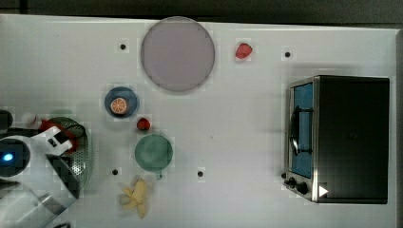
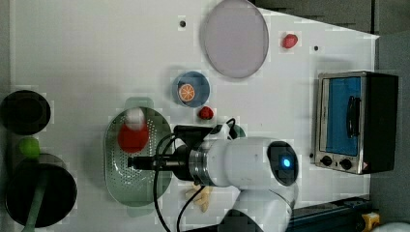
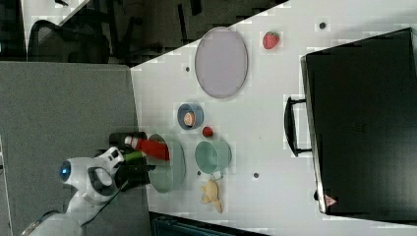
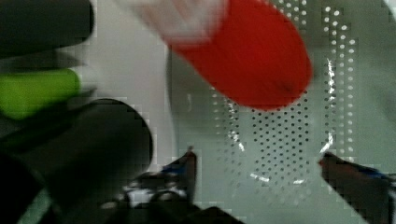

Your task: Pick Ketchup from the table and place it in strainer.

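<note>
Fingers (image 4: 259,170) spread wide, empty

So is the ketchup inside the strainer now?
Yes, inside. The ketchup lies on the strainer's dotted bottom, and the open fingers hold nothing.

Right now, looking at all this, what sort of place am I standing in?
Probably a robot lab's tabletop set up as a play kitchen. A white table holds a toaster oven, toy food such as a banana and a strawberry, and a strainer with a ketchup bottle in it.
</note>
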`<state>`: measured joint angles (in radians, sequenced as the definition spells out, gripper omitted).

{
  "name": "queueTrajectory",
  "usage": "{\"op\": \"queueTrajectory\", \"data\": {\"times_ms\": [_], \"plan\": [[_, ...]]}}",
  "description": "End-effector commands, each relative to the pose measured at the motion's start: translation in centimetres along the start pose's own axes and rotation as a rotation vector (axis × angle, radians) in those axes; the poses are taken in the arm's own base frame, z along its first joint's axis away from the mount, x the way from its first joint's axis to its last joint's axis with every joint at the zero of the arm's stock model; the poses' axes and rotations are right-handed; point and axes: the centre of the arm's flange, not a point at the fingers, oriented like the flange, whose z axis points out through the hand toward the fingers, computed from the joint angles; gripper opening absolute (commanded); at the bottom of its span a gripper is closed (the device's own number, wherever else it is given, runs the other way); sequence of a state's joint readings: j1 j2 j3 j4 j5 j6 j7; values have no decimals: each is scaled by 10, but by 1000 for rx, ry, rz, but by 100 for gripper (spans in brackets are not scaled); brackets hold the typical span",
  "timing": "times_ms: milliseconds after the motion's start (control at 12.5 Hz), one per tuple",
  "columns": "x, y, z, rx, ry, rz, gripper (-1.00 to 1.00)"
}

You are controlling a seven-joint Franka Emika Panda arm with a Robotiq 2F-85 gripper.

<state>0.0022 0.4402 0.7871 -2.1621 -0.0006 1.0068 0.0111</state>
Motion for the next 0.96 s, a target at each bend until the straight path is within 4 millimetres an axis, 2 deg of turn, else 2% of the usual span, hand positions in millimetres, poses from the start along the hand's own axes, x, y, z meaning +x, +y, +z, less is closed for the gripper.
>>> {"op": "queueTrajectory", "data": {"times_ms": [80,240,400,480,800,960], "plan": [[19,9,-10,14,43,96,100],[24,14,-25,-2,64,157,100],[30,28,-55,-68,78,266,100],[35,38,-76,-104,95,288,100],[61,92,-191,-204,232,427,100],[68,136,-248,-239,283,550,100]]}}
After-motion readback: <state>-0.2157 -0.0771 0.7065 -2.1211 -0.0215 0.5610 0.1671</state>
